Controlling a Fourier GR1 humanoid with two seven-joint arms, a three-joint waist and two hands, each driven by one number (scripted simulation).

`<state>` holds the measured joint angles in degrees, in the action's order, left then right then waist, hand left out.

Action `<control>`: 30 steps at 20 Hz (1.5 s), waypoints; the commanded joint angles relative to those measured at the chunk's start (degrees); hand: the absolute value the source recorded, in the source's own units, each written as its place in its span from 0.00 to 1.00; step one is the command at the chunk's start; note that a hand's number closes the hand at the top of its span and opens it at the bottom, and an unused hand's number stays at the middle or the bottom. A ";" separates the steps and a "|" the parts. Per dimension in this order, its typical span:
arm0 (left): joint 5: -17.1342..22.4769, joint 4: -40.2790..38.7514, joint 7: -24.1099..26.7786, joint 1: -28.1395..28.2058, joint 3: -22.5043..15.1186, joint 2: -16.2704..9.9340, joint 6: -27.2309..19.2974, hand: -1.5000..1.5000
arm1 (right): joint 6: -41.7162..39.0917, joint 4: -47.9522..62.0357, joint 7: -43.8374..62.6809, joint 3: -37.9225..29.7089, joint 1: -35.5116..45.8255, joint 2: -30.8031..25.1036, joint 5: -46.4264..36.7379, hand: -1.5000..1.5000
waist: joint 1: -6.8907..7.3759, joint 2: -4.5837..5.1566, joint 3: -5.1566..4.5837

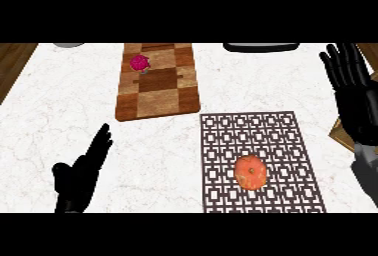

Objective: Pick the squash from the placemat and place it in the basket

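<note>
Left hand [80, 176], lower left, fingers straight, holds nothing; held above the white counter [59, 110]. Up and right of it: wooden board [159, 90] w/ a small pink item [139, 63]. Orange squash [251, 172] sits on the patterned placemat [258, 130], well right of that hand, below-left of the right hand [347, 75], which is open, fingers up, empty. Basket [341, 135]: only a corner shows at right edge. Step: pick not yet begun. Next: right hand must drop to the squash and close round it.

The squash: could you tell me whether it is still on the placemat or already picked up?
On the placemat: the squash lies on the patterned placemat, with neither hand touching it.
</note>
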<state>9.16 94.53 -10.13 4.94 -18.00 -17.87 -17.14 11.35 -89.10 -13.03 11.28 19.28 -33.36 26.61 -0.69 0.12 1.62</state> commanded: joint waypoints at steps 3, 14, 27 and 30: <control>-0.92 -2.37 -2.09 -6.16 5.78 -4.97 1.40 0.50 | -2.97 1.52 -13.65 -3.98 -13.35 8.13 5.32 1.00 | -0.89 -0.03 -1.42; -2.04 -8.11 -4.85 -12.82 7.06 -7.20 3.41 0.50 | 22.86 -8.32 -38.61 8.68 -24.73 30.37 -18.23 0.00 | -1.45 -0.53 -1.73; -1.33 -10.83 -2.71 -12.43 8.27 -7.32 4.86 0.50 | 24.38 -15.38 -5.21 9.66 -53.19 -3.43 -40.33 0.00 | -2.24 0.08 -2.52; -2.44 -10.40 -3.79 -14.99 8.02 -7.05 3.97 0.50 | 19.94 -25.08 3.49 11.52 -56.37 -9.36 -42.60 0.00 | -1.38 0.08 -2.34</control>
<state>7.43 83.86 -12.91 -8.22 -9.62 -25.43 -12.56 35.57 -106.35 -18.41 20.81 -31.31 -34.92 -12.49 -2.52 0.16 -0.79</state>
